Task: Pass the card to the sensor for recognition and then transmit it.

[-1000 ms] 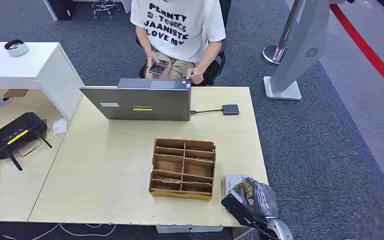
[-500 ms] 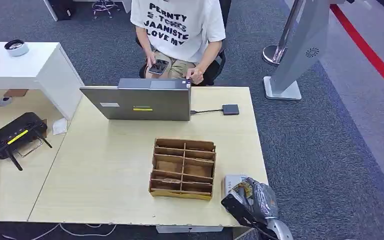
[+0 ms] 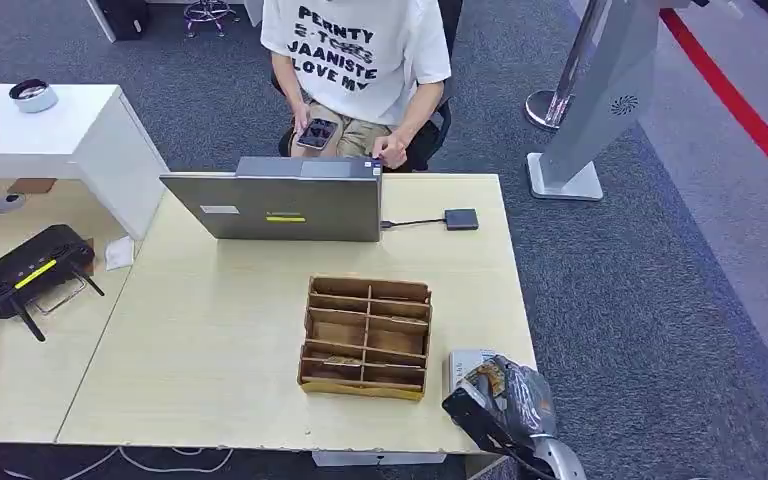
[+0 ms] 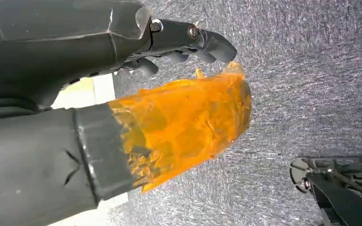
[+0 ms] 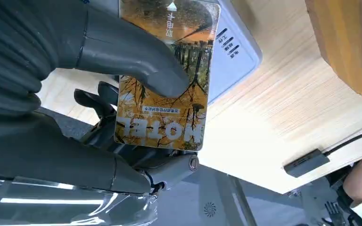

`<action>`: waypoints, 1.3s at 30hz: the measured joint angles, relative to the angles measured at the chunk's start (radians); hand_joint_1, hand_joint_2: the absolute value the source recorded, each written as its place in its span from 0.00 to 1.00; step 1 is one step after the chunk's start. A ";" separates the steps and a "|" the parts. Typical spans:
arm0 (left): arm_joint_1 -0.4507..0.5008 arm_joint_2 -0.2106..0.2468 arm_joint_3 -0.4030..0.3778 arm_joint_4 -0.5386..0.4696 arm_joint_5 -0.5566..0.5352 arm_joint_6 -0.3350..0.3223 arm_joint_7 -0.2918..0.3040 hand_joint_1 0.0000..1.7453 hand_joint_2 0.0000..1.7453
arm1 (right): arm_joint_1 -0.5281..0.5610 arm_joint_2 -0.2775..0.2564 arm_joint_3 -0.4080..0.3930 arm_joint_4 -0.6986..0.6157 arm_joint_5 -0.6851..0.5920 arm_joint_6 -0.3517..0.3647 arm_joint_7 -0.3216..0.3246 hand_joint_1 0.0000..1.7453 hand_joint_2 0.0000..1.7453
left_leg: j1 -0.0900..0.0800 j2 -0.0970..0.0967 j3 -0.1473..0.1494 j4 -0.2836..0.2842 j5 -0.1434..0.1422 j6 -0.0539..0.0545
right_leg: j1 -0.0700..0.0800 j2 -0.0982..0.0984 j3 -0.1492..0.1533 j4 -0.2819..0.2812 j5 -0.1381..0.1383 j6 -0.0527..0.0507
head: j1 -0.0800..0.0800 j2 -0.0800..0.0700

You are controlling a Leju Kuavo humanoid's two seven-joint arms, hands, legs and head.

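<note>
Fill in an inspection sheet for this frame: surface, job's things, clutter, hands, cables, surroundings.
Surface: light wooden table, mostly bare.
Job's things: hotel card held over the white card sensor, which lies at the table's near right corner.
Clutter: brown divided organizer mid-table; grey laptop at the far edge; black remote controller on the neighbouring table to the left.
Hands: right hand grips the card under its thumb; left hand hangs over the carpet, its thumb wrapped in orange film, holding nothing seen.
Cables: black lead from the laptop to a small dark adapter.
Surroundings: a seated person with a phone behind the laptop; grey carpet; a stand base.
</note>
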 joint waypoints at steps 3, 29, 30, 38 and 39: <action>0.000 0.000 0.000 0.000 -0.001 0.000 0.000 0.00 0.00 | 0.000 0.000 0.000 0.000 0.000 0.000 0.000 1.00 1.00 | 0.000 0.000 0.000 0.000 0.000 0.000 | 0.000 0.000 0.000 0.000 0.000 0.000 | 0.000 0.000; 0.000 -0.002 0.016 0.000 0.001 0.008 0.000 0.00 0.00 | 0.049 0.027 -0.001 -0.147 0.087 -0.174 -0.053 1.00 1.00 | 0.000 0.000 -0.001 0.000 0.000 0.000 | 0.000 0.000 -0.001 0.000 0.000 0.000 | 0.000 0.000; 0.000 -0.003 0.016 0.000 0.001 0.008 0.000 0.00 0.00 | 0.050 0.027 -0.001 -0.150 0.087 -0.174 -0.053 1.00 1.00 | 0.000 0.000 -0.001 0.000 0.000 0.000 | 0.000 0.000 -0.001 0.000 0.000 0.000 | 0.000 0.000; -0.001 -0.006 0.016 0.000 -0.013 0.010 0.000 0.00 0.00 | 0.102 0.118 -0.092 -0.284 0.273 -0.268 -0.249 1.00 1.00 | 0.000 0.000 -0.001 0.000 0.000 0.000 | 0.000 0.000 -0.001 0.000 -0.001 0.000 | 0.000 0.000; -0.001 -0.007 0.016 0.000 -0.015 0.010 0.000 0.00 0.00 | 0.112 0.145 -0.121 -0.311 0.287 -0.269 -0.303 1.00 1.00 | 0.000 0.000 -0.001 0.000 0.000 0.000 | 0.000 0.000 -0.002 0.000 -0.001 0.000 | 0.000 0.000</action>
